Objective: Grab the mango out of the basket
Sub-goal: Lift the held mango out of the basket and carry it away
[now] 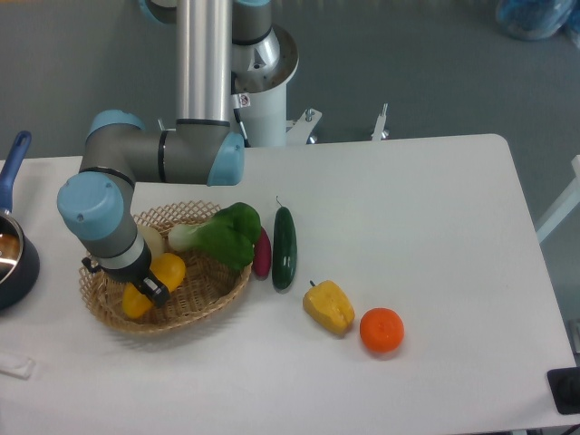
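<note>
Smooth yellow-orange oval mango (156,283) in tan open-weave wicker basket (204,304); leafy green vegetable (228,236) beside it; white bench (435,227); round orange fruit (381,330); dark green cucumber (285,247).

On my desk (435,227) I count one basket (208,299), one mango (156,283), one leafy green vegetable (227,236), one pale round thing (151,243) beside it that I cannot identify, one reddish-purple vegetable (263,254), one cucumber (284,248), one yellow bell pepper (329,307), one orange (381,330), and one blue-handled pot (13,245).
</note>
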Motion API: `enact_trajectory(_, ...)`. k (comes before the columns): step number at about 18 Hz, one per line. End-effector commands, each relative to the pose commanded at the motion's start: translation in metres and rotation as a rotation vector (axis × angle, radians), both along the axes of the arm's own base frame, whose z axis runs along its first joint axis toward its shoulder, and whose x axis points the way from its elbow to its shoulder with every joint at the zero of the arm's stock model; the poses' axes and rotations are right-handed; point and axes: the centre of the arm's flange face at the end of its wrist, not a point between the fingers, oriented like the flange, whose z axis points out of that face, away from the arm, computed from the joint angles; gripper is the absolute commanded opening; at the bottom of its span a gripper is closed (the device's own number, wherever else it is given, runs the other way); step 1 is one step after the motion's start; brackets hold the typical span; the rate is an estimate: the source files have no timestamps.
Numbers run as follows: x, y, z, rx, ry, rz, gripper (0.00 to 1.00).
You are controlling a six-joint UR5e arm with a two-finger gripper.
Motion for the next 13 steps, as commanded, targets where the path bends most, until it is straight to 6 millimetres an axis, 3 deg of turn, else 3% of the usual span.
enact_trajectory(3, -0.021, -0.01, 0.031, 0.06, -0.022, 0.04, 0.18)
enact_trajectory(7, -0.083, -0.034, 0.066, 0.123, -0.007, 0.139, 0.18)
enact_trajectory(13, -0.245, -0.095, 0.105, 0.184, 0.065, 0.358, 0.18)
